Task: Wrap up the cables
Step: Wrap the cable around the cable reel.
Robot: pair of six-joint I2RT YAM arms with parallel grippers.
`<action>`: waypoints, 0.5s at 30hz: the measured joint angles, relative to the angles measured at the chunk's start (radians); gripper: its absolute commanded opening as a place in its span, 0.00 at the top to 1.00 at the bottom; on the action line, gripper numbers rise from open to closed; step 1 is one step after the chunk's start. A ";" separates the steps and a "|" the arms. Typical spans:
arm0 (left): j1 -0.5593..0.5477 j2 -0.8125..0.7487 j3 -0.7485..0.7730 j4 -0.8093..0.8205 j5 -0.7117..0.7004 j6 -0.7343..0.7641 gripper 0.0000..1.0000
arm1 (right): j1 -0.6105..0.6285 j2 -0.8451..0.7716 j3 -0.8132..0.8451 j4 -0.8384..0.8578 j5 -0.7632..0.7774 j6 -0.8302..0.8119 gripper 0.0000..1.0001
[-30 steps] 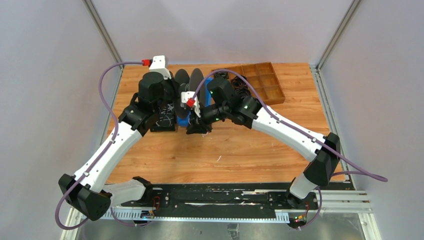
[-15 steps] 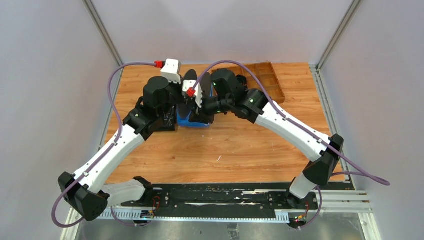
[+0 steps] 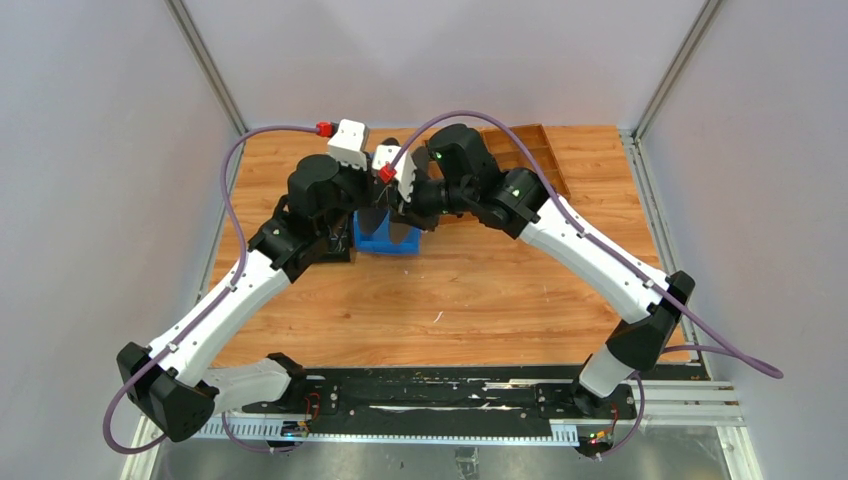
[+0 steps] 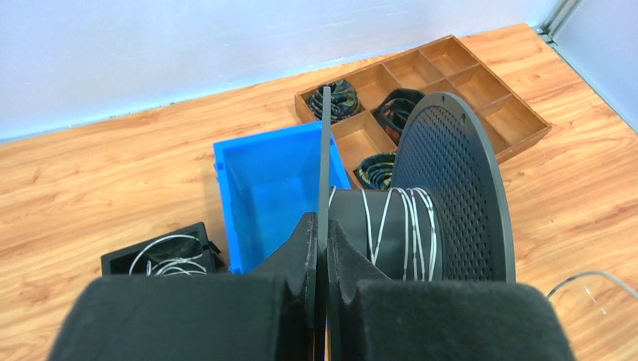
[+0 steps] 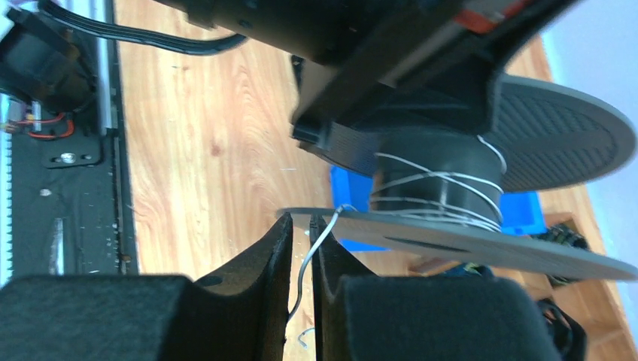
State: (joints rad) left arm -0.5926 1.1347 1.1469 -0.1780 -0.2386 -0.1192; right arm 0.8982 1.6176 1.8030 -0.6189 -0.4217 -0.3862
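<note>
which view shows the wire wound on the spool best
Left wrist: the wire turns sit unobstructed on the spool hub. Right wrist shows them too, but side-on. Top external shows none of it.

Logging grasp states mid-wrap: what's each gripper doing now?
Left gripper: shut on the spool flange.
Right gripper: shut on the thin white cable.

Left wrist view: left gripper (image 4: 322, 226) blurred near the lens, cut by bottom edge; black box (image 4: 162, 256) partly behind it. The spool (image 4: 451, 188) hides parts of bin (image 4: 271, 188) and tray (image 4: 450, 54).

Right wrist view: cable (image 5: 302, 265) drops into right gripper (image 5: 301, 222); lower end lost in blur. Pinched or only enclosed, cannot tell. Left arm housing (image 5: 361, 45) blurred, cut by top edge.

Top view: both grippers in view, covering part of spool. Cable too fine to see.
</note>
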 measured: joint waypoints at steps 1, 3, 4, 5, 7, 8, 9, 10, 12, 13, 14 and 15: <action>0.000 0.000 0.000 0.004 0.003 0.005 1.00 | -0.002 0.000 0.007 -0.008 0.023 -0.010 0.85; -0.001 -0.001 0.000 0.005 0.010 0.014 1.00 | -0.007 -0.001 0.016 -0.015 0.060 -0.028 0.85; -0.002 -0.001 -0.001 0.005 0.016 0.016 1.00 | -0.013 -0.001 0.020 -0.015 0.077 -0.037 0.85; -0.005 -0.001 -0.002 0.005 0.023 0.019 1.00 | -0.019 -0.001 0.023 -0.017 0.097 -0.046 0.85; -0.008 -0.001 -0.005 0.006 0.033 0.024 1.00 | -0.029 -0.001 0.031 -0.024 0.124 -0.059 0.84; -0.009 -0.001 -0.005 0.007 0.037 0.026 1.00 | -0.034 -0.001 0.034 -0.029 0.139 -0.066 0.84; -0.011 -0.001 -0.006 0.011 0.038 0.028 1.00 | -0.038 -0.001 0.036 -0.033 0.148 -0.074 0.84; -0.012 -0.001 -0.008 0.015 0.042 0.031 1.00 | -0.041 -0.001 0.038 -0.036 0.159 -0.081 0.84; -0.013 -0.001 -0.011 0.014 0.047 0.038 1.00 | -0.043 -0.001 0.040 -0.035 0.176 -0.097 0.84; -0.013 -0.001 -0.013 0.014 0.049 0.039 1.00 | -0.043 -0.002 0.040 -0.033 0.184 -0.105 0.84; -0.013 -0.001 -0.015 0.013 0.051 0.040 1.00 | -0.044 -0.002 0.040 -0.033 0.193 -0.112 0.84; -0.013 -0.001 -0.016 0.012 0.053 0.041 1.00 | -0.044 -0.002 0.040 -0.033 0.203 -0.119 0.84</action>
State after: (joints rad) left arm -0.6060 1.1339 1.1309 -0.1658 -0.1856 -0.0780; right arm 0.8543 1.6161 1.8435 -0.6518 -0.2184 -0.5053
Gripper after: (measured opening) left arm 0.042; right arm 0.159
